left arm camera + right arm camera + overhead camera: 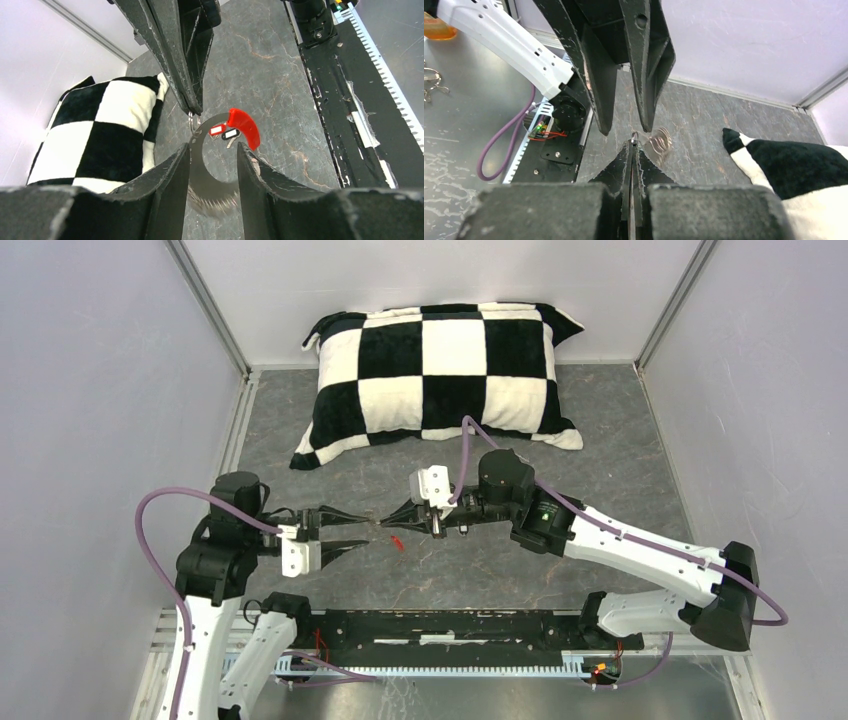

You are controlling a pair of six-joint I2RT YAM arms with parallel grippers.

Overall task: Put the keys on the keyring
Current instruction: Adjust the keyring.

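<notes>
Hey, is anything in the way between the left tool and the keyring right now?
Nothing visible is. The keyring has its silvery part in the gap of the open left tool, and the shut right tool appears to pinch its far end.

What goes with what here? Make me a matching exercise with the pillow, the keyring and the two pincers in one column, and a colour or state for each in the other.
Column one:
1. pillow
2. keyring
3. left pincer
4. right pincer

Column two:
A. closed
B. black and white checks
C. open
D. silvery with a red section

Pairs: 1-B, 2-D, 3-C, 4-A
</notes>
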